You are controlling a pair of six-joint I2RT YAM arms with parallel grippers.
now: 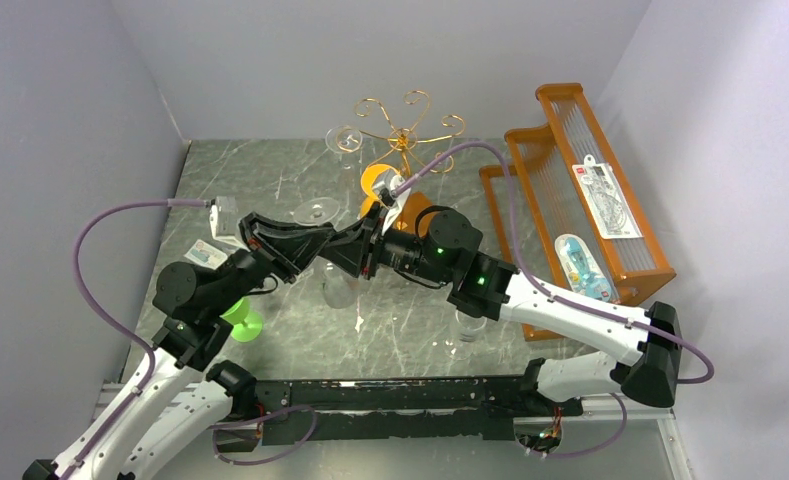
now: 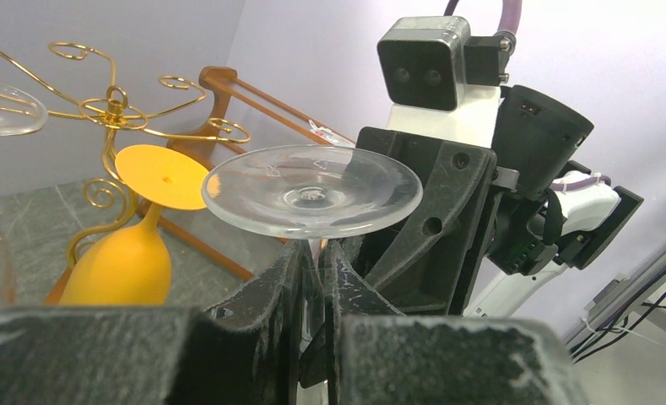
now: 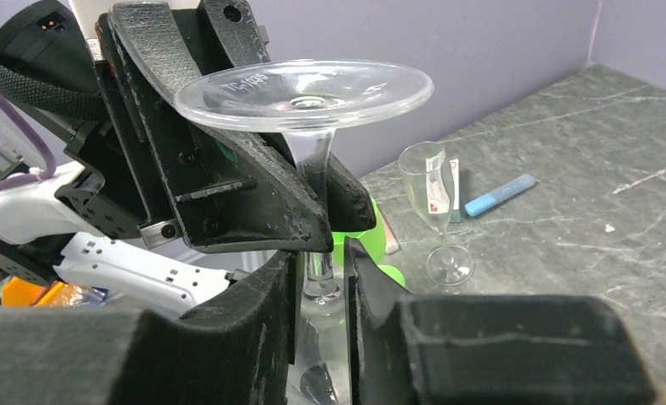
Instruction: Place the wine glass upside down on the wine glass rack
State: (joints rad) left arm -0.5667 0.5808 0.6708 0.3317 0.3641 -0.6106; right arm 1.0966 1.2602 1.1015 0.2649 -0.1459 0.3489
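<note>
A clear wine glass hangs upside down between both arms above the table's middle, its round foot [image 1: 315,210] on top and its bowl [image 1: 338,290] below. My left gripper [image 2: 312,266] is shut on the stem just under the foot [image 2: 312,190]. My right gripper [image 3: 321,274] is shut on the stem lower down, where it meets the bowl, below the foot [image 3: 304,89]. In the top view the left gripper [image 1: 328,240] and right gripper [image 1: 338,265] meet nose to nose. The gold wire wine glass rack [image 1: 402,125] stands at the back, also in the left wrist view [image 2: 114,110].
An orange glass [image 1: 395,195] and a clear glass [image 1: 345,140] hang upside down on the rack. The orange slatted shelf [image 1: 580,190] with packets stands at the right. A green cup [image 1: 240,318], a clear flute [image 3: 435,194], a blue marker [image 3: 498,196] and another clear glass [image 1: 467,325] stand on the table.
</note>
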